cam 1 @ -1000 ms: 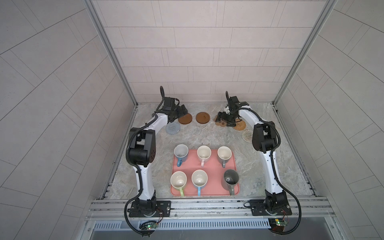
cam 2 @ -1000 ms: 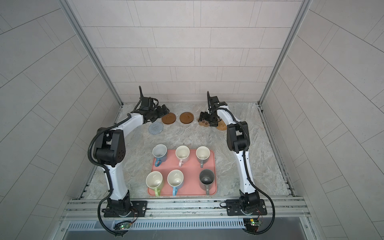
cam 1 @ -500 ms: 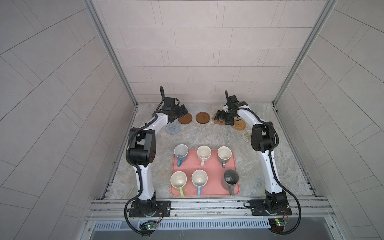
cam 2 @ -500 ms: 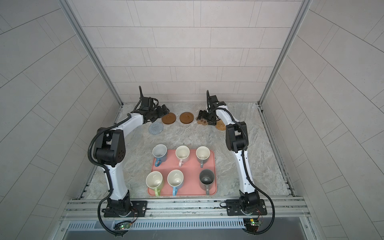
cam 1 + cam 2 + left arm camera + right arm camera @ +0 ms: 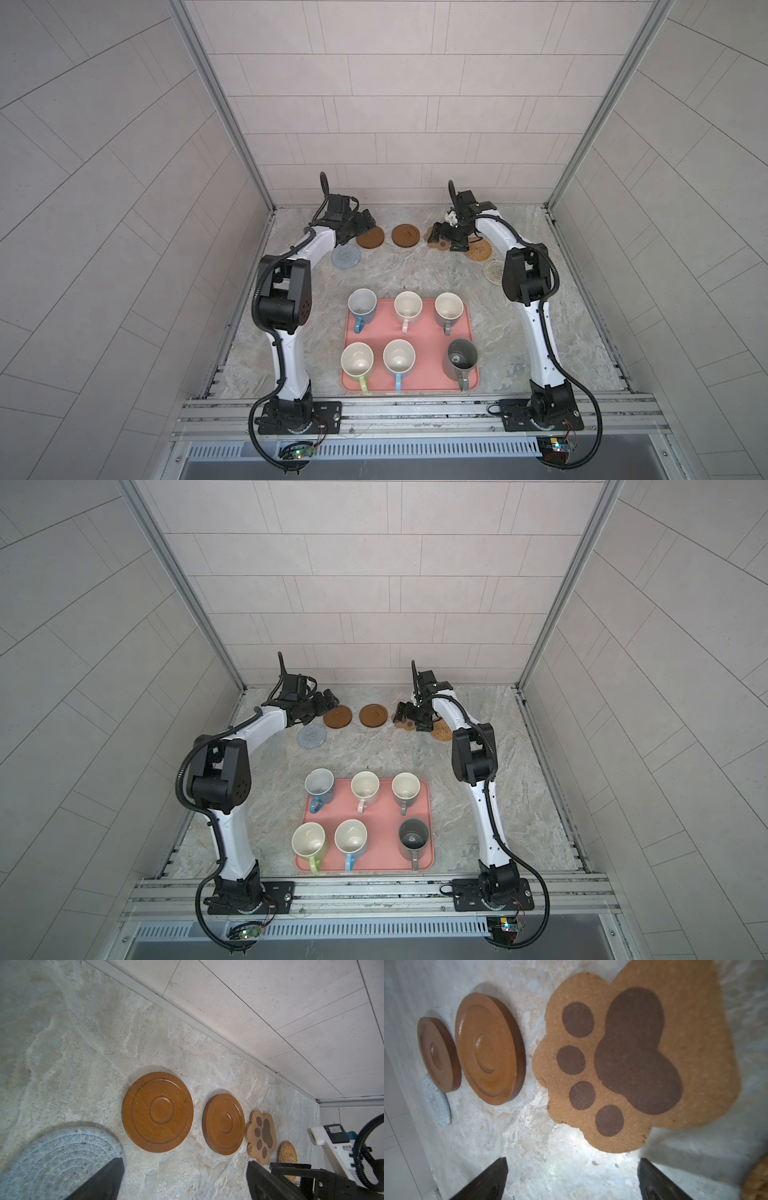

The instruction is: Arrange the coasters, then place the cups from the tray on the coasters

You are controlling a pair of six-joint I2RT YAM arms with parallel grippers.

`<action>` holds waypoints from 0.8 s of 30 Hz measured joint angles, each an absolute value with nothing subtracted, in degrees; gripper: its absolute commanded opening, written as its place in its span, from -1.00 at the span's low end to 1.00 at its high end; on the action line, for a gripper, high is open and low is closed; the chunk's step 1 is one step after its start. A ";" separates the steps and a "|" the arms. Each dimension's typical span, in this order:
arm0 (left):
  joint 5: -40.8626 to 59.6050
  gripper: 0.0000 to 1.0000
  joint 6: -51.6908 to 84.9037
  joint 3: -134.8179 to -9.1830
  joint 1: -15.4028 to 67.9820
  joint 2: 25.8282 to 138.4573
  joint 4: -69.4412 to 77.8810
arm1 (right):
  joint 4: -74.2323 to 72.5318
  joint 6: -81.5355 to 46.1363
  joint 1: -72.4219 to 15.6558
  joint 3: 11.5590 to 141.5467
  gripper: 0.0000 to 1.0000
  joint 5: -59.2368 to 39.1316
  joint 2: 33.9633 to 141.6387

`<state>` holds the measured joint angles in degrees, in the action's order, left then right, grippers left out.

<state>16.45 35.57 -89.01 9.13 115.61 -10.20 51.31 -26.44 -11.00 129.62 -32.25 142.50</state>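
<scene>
**Crowded coasters at the back wall, mugs waiting on the tray**

Both arms are reaching to the far edge of the table, and both pairs of jaws are standing wide apart, gripping nothing. The left gripper (image 5: 182, 1180) is hovering just beside a wooden disc (image 5: 158, 1111), with the crochet mat (image 5: 58, 1159) beside one finger. The right gripper (image 5: 571, 1178) is hanging low by the paw mat (image 5: 633, 1053). All six mugs are sitting on the pink tray (image 5: 419, 384), none on a coaster yet.

The coasters are lying thin and flat, so a finger is likely to be skating over an edge or scraping the stone rather than catching hold. The paw mat is lying close to the second disc (image 5: 223, 1124) and the rattan mat (image 5: 478, 250). A nudge risks riding it onto a neighbour. The beige mat (image 5: 492, 272) is sitting partly hidden by the right arm's elbow, where a swing could sweep it away. The row is also hugging the wall, making each mug's trip a long stretch, and the tall dark mug (image 5: 460, 357) looks likeliest to tip.
</scene>
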 measured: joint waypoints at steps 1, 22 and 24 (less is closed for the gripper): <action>16.45 1.00 35.57 -89.01 9.13 115.61 -10.22 | 51.29 -26.17 -11.05 130.15 0.99 -33.12 142.50; 16.27 1.00 35.31 -89.01 9.13 115.61 -10.79 | 50.41 -25.76 -15.11 143.63 0.99 -42.74 151.46; 16.23 1.00 35.27 -89.01 9.13 115.61 -10.85 | 50.11 -25.98 -15.11 143.63 0.99 -42.98 151.61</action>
<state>16.23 35.27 -89.01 9.13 115.61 -10.85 50.11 -25.98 -15.11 143.63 -42.98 151.61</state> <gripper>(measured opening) 0.999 0.994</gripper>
